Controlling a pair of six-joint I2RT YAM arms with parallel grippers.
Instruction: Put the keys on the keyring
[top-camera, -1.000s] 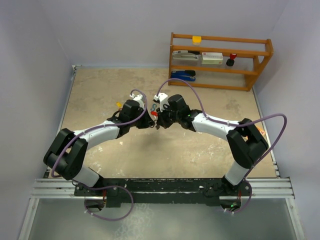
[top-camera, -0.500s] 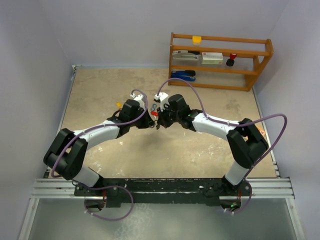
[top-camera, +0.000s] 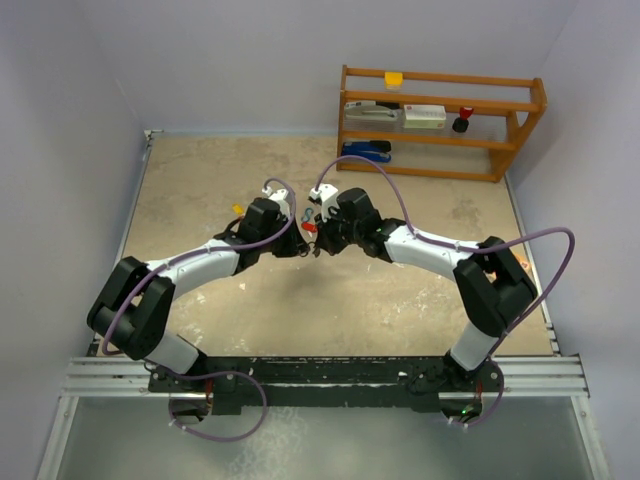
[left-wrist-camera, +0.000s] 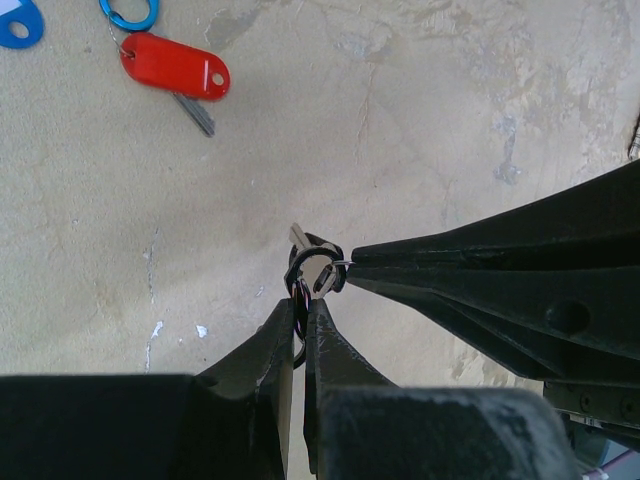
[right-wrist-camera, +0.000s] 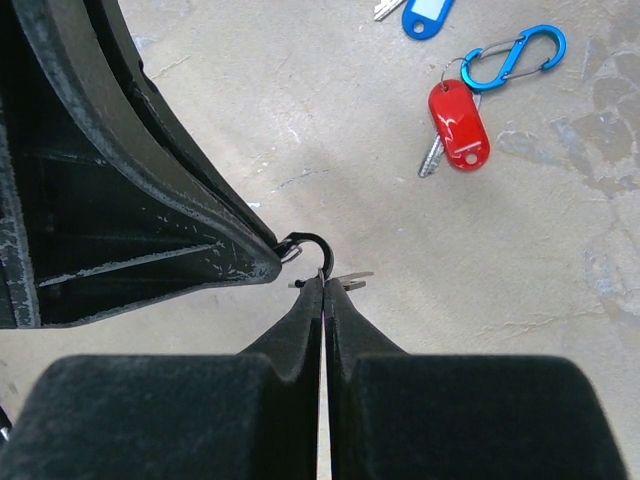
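In the left wrist view my left gripper (left-wrist-camera: 300, 304) is shut on a black hook-shaped keyring (left-wrist-camera: 316, 262), held just above the table. My right gripper (right-wrist-camera: 322, 283) is shut on a small silver key (right-wrist-camera: 346, 279) and presses it against the keyring's open end (right-wrist-camera: 311, 243). The right fingertips (left-wrist-camera: 365, 262) touch the ring from the right. In the top view both grippers meet at the table's middle (top-camera: 311, 238). A red-tagged key (right-wrist-camera: 458, 124) lies on the table hooked to a blue S-clip (right-wrist-camera: 513, 57). A blue tag (right-wrist-camera: 428, 15) lies beyond it.
A yellow tag (top-camera: 237, 209) lies left of the left wrist. A wooden shelf (top-camera: 441, 122) with a stapler and small items stands at the back right. The red-tagged key (left-wrist-camera: 176, 67) and blue clip (left-wrist-camera: 128, 12) lie far left in the left wrist view.
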